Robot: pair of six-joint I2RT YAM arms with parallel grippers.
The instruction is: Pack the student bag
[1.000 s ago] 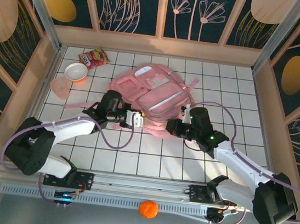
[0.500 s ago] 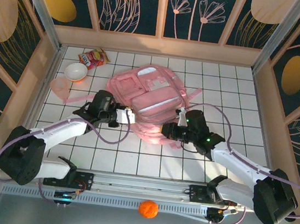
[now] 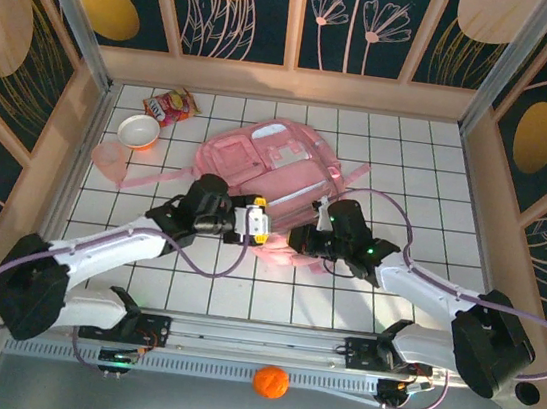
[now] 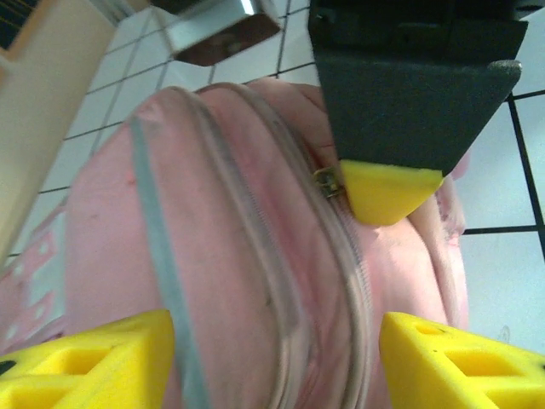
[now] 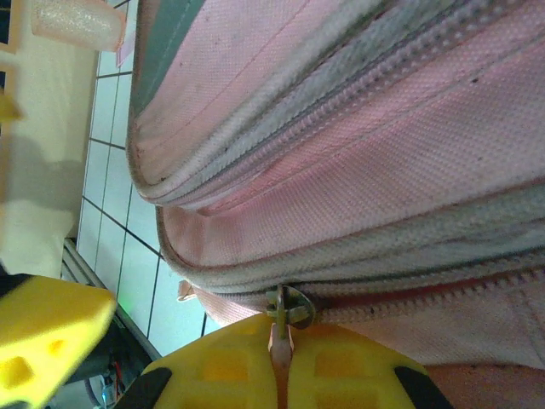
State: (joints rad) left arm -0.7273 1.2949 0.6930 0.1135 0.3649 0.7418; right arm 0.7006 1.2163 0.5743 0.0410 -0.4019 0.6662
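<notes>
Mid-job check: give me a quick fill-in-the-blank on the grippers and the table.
The right gripper is ____ on the zipper pull of the student bag. The left gripper, facing the bag, is ____. The white bowl sits next to a pink ____.
Missing words: shut; open; cup.

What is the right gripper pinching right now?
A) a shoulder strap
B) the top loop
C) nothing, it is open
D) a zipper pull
D: in the right wrist view the right gripper is shut on the zipper pull along the edge of the student bag, with the tab caught between its closed jaws.
</notes>
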